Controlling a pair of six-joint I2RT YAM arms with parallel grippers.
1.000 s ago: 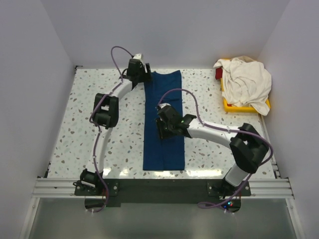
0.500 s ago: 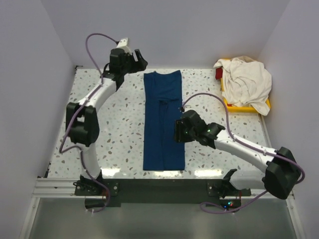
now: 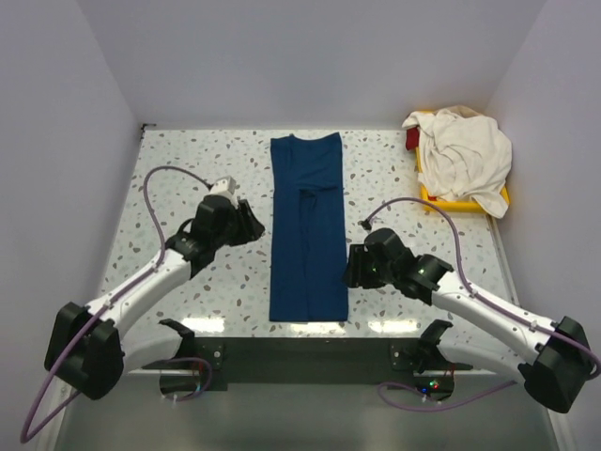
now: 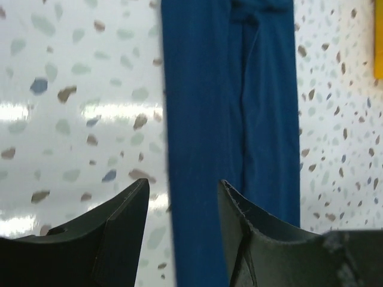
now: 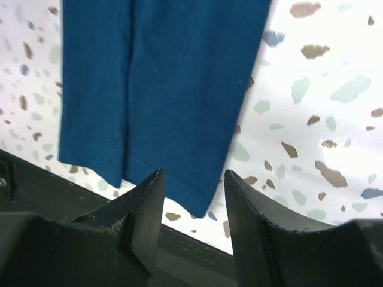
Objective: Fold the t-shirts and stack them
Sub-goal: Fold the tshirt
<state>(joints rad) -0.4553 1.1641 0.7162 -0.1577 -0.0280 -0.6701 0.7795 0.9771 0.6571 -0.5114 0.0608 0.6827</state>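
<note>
The dark navy t-shirt (image 3: 308, 230) lies flat as a long narrow strip down the middle of the speckled table. The cream white t-shirt (image 3: 465, 155) sits crumpled on the yellow tray at the back right. My left gripper (image 3: 250, 225) hovers open just left of the navy strip's left edge. My right gripper (image 3: 349, 269) hovers open just right of its right edge, toward the near end. In the left wrist view the navy t-shirt (image 4: 230, 113) runs under my open left gripper (image 4: 184, 197). In the right wrist view its near corner (image 5: 167, 78) shows past my open right gripper (image 5: 194, 185). Neither holds cloth.
The yellow tray (image 3: 441, 200) stands against the right wall with a red item (image 3: 411, 139) at its back corner. White walls close in the left, back and right sides. A dark rail (image 3: 300, 349) runs along the table's near edge.
My left arm has swung back from the shirt's far left corner to its left side. My right arm has drawn off the shirt's middle to its right edge. The shirt now lies untouched.
</note>
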